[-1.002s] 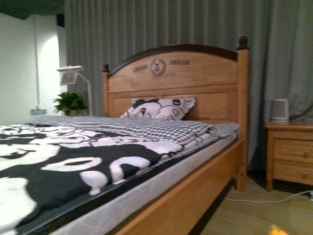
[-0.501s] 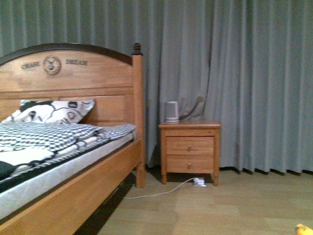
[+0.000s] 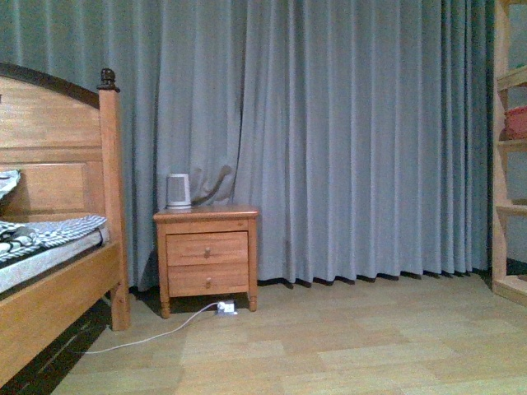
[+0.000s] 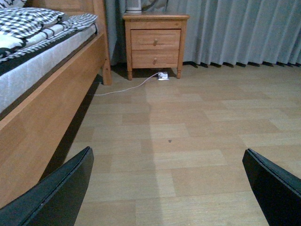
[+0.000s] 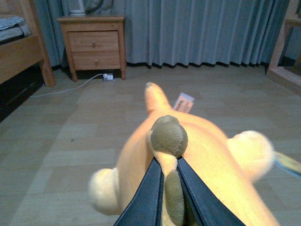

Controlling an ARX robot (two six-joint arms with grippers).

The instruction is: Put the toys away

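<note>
The right gripper (image 5: 169,165) was clamped tight on the plush toy (image 5: 211,141), folks. Both dark fingers (image 5: 146,197) pinched a brownish nub of it between them, and the orange-yellow body bulged out ahead of the jaws, with wooden floor (image 5: 70,122) showing beyond. On the other arm, the left gripper (image 4: 164,188) was spread wide with nothing between its fingers (image 4: 56,193), only bare boards showing through the gap. Far ahead of both sets of jaws stood the wooden nightstand (image 3: 206,255), with a white cable (image 3: 193,313) trailing from its foot and a pale jug-like object (image 3: 179,191) on top. The bed (image 3: 58,288) sat just beside it, grey curtains (image 3: 346,140) hanging behind.
</note>
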